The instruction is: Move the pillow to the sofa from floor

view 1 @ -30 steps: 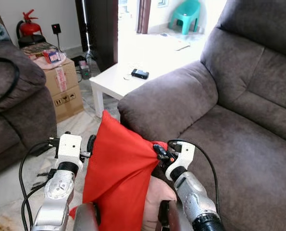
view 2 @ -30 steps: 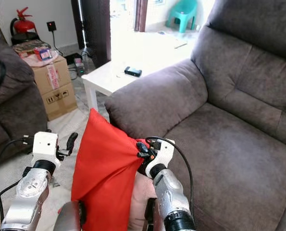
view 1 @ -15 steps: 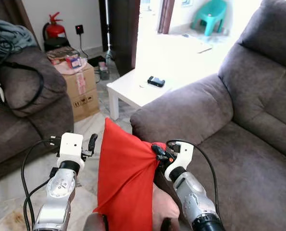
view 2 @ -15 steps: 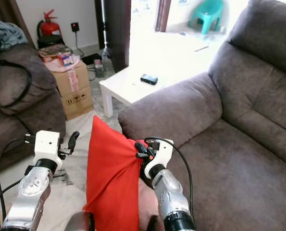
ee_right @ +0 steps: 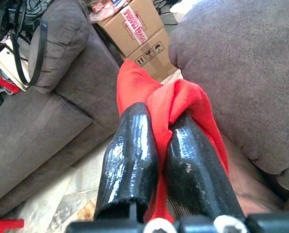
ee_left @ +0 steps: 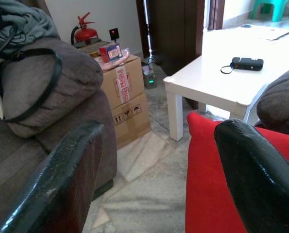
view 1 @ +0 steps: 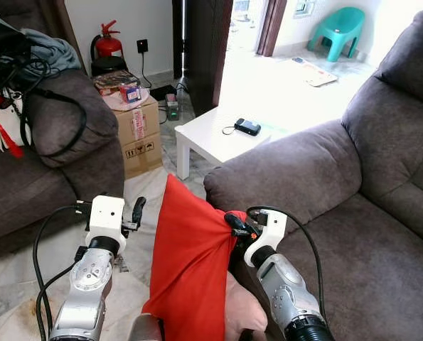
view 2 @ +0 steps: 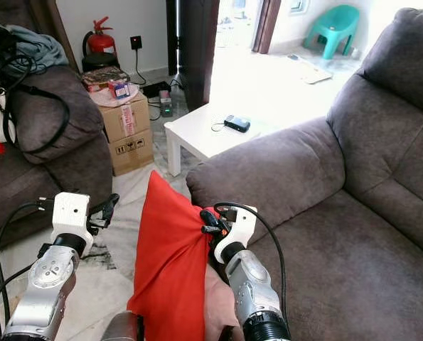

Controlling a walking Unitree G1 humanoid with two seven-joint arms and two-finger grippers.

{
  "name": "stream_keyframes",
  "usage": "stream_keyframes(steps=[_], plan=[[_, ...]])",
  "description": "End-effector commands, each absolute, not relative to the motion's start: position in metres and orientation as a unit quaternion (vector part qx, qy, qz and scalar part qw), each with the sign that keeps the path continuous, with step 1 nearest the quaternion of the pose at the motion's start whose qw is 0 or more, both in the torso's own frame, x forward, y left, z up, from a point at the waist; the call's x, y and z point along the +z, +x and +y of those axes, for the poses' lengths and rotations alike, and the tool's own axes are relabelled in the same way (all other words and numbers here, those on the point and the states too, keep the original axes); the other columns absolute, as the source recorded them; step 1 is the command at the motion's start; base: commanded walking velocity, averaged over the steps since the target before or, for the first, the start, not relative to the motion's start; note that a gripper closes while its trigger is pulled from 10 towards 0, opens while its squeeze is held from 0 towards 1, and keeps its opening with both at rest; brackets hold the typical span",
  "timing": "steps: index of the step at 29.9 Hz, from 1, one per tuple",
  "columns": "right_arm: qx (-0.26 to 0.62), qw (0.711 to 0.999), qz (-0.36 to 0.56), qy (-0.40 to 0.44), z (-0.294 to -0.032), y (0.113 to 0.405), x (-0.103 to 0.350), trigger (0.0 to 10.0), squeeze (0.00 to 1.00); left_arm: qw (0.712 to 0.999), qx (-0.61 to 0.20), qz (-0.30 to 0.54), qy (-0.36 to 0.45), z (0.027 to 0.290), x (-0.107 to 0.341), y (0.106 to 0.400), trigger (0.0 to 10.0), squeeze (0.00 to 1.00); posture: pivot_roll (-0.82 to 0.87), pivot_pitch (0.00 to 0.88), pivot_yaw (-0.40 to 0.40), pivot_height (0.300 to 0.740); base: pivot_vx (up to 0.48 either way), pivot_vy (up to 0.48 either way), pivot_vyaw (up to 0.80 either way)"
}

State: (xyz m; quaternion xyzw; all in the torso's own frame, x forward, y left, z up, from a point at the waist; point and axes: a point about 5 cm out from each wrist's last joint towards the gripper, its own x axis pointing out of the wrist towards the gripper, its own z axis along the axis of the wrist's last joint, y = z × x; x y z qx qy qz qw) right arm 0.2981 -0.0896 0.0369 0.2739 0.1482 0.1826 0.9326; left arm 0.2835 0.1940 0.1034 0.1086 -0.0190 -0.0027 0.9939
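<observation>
A red pillow (view 1: 191,263) hangs upright in front of me, off the floor, beside the grey sofa's armrest (view 1: 282,170). My right gripper (view 1: 234,224) is shut on the pillow's upper right corner; in the right wrist view the two black fingers (ee_right: 134,150) pinch the red fabric (ee_right: 183,104). My left gripper (view 1: 136,210) stands open to the left of the pillow, apart from it; the left wrist view shows its fingers (ee_left: 66,170) spread, with the red pillow (ee_left: 217,179) beyond. The sofa seat (view 1: 382,263) lies to the right.
A white low table (view 1: 215,135) with a black device (view 1: 247,127) stands past the armrest. A cardboard box (view 1: 138,128) and a second grey sofa (view 1: 40,156) with bags are on the left. A red fire extinguisher (view 1: 108,44) stands by the wall. Tiled floor (view 1: 136,249) lies between.
The camera has swung, shifting the whole scene right and bringing more of the left sofa into view. The right gripper still holds the pillow's corner; the left gripper stays open beside it.
</observation>
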Motion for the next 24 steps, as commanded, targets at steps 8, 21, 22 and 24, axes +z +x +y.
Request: stream_keyframes(steps=[8, 21, 22, 24], plan=[[0.188, 0.942, 0.065, 0.272, -0.0982, 0.3127, 0.0657, 10.0, 0.0, 0.995, -0.007, -0.012, 0.104, 0.1928, 0.1003, 0.2828, 10.0, 0.0, 0.18, 0.0, -0.117, 0.667, 0.0, 0.0, 0.0], [0.19, 0.941, 0.059, 0.274, -0.0969, 0.3136, 0.0676, 10.0, 0.0, 0.995, -0.008, -0.01, 0.103, 0.1929, 0.0998, 0.2835, 10.0, 0.0, 0.18, 0.0, -0.116, 0.7, 0.0, 0.0, 0.0], [0.19, 0.941, 0.058, 0.274, -0.0969, 0.3136, 0.0677, 10.0, 0.0, 0.995, -0.008, -0.01, 0.103, 0.1929, 0.0997, 0.2834, 10.0, 0.0, 0.18, 0.0, -0.114, 0.71, 0.0, 0.0, 0.0], [0.19, 0.941, 0.058, 0.273, -0.097, 0.3136, 0.0677, 10.0, 0.0, 0.995, -0.009, -0.01, 0.103, 0.1926, 0.0995, 0.2834, 10.0, 0.0, 0.18, 0.0, -0.116, 0.725, 0.0, 0.0, 0.0]])
